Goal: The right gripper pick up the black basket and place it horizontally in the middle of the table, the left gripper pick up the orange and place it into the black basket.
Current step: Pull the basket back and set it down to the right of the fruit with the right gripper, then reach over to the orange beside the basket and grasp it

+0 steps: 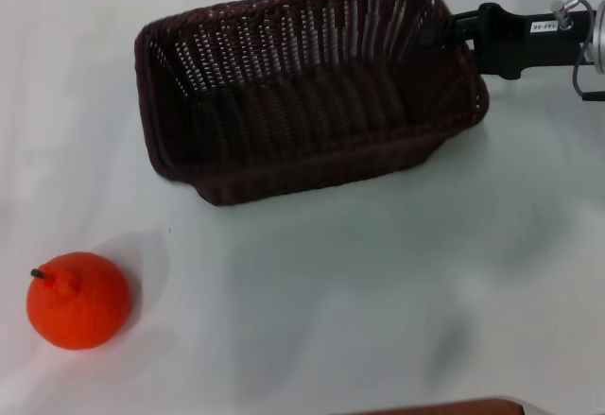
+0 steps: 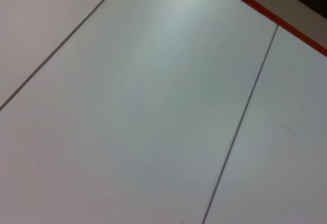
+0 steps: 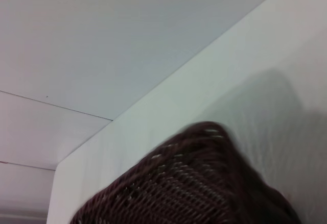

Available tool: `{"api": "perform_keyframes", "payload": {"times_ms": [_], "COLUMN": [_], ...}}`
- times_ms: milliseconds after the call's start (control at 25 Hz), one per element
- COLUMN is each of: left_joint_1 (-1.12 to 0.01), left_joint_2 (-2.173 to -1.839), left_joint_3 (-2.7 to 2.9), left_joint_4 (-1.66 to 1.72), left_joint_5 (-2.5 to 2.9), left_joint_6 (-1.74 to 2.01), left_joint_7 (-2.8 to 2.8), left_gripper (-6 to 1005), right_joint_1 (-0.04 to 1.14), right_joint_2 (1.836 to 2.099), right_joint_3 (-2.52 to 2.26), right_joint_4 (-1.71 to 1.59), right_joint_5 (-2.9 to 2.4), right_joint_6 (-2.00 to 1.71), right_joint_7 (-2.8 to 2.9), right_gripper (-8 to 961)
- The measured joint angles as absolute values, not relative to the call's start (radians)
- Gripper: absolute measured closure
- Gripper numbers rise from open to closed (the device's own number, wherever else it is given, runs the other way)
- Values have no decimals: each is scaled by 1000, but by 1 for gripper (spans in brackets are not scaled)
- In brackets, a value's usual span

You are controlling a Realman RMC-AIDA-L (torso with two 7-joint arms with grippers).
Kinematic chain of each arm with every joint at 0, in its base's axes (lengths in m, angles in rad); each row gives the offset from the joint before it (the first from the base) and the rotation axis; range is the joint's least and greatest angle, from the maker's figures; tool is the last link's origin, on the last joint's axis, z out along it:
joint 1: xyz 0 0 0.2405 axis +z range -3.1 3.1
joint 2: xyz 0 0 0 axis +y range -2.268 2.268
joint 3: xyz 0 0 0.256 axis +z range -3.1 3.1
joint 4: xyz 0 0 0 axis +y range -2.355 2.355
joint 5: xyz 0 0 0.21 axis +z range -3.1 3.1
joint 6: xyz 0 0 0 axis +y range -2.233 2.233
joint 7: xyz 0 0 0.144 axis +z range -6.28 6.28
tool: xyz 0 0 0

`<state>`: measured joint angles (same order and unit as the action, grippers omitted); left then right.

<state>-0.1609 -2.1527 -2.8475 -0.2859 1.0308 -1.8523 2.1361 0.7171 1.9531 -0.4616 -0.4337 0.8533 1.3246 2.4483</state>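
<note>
While the right gripper [image 1: 452,29] clamps the black basket [image 1: 312,89] by its upper-right rim, I read its long axis running diagonally across the upper frame; the orange [image 1: 77,300] waits lower left.

A reddish-brown strip [image 1: 444,406] shows at the near edge of the head view, right of centre. In the left wrist view, an orange-red band [image 2: 276,17] borders pale panels [image 2: 153,106] divided by thin dark seams [image 2: 240,122].
</note>
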Motion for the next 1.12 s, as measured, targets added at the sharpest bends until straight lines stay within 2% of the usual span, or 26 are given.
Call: {"api": "perform_keyframes", "payload": {"times_ms": [400,600,800,1000,1120], "left_joint_1": [-160,-144,-94,-56,-55], "left_joint_2": [-2145,-2112,-2072,-2032,-2025], "left_joint_3": [-2842,-2772,-2658,-2590,-2579], "left_joint_4": [-287,-306,-350,-365,-365], "left_joint_5": [1031,1093,1222,1443,1529], "left_joint_6": [-1841,-1843,-1843,-1855,-1849], "left_joint_7": [2137,2132,2137,2139,2134], "left_gripper": [218,224,230,236,240], "right_joint_1": [706,682,664,676,703], "right_joint_2": [1951,1935,1920,1931,1949], "right_joint_3": [-464,-442,-439,-440,-448], "right_joint_4": [-425,-456,-507,-508,-503], "right_joint_5": [853,897,984,1081,1135], "right_joint_6": [1346,1346,1277,1137,1067], "right_joint_7": [2451,2452,2432,2363,2308], "right_gripper": [245,86,68,72,74]}}
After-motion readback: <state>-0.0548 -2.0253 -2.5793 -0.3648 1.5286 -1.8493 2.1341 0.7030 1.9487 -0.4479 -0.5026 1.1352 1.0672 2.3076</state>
